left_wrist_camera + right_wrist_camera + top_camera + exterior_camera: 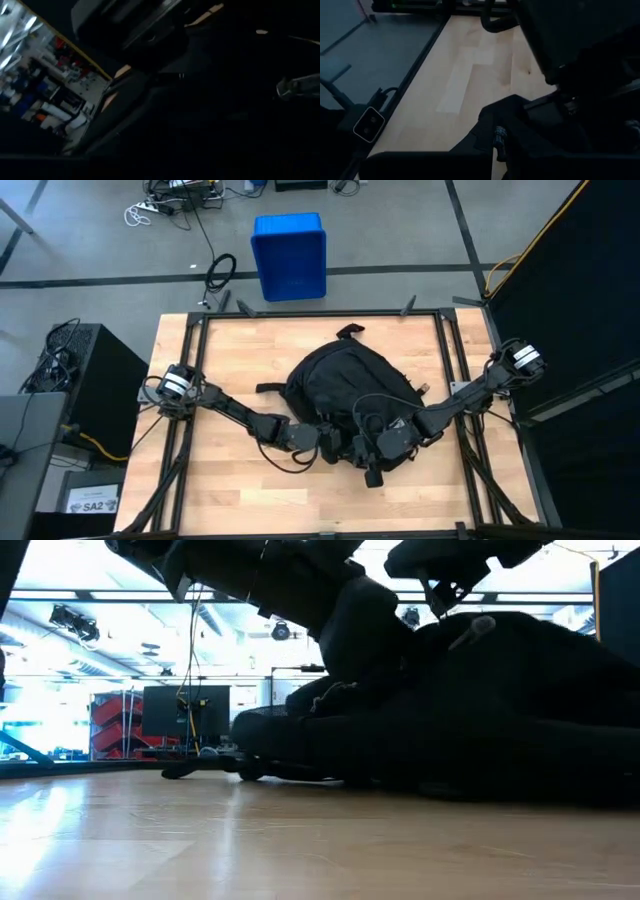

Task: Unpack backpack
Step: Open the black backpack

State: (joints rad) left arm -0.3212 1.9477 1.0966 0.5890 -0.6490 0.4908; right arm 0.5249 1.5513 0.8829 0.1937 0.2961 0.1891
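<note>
The backpack (340,395) is laid flat on the wooden desk (240,350), roughly at its centre and slightly toward the far edge. Its fabric is black, and a short black strap (349,331) projects from its far end. In the low view the backpack (500,710) is seen as a dark mound resting on the desk surface (200,840).

Both arms are brought in over the near end of the backpack. The left gripper (335,445) is positioned at about the middle of the bag's near half, against the fabric. Its fingers are hidden against the black material in every view, so it cannot be told whether they are spread or closed on anything. The left wrist view is filled almost wholly by dark fabric, with only a strip of the room visible beyond it.

The right gripper (372,450) is positioned just beside the left one, at the near edge of the backpack. Its fingers are pressed fully together; whether any fabric is pinched between them cannot be determined. In the right wrist view a fold of black material (505,120) is seen lying over the pale desk boards (470,75).

A blue plastic bin (289,255) stands on the floor beyond the far edge of the desk, well apart from the backpack.
</note>
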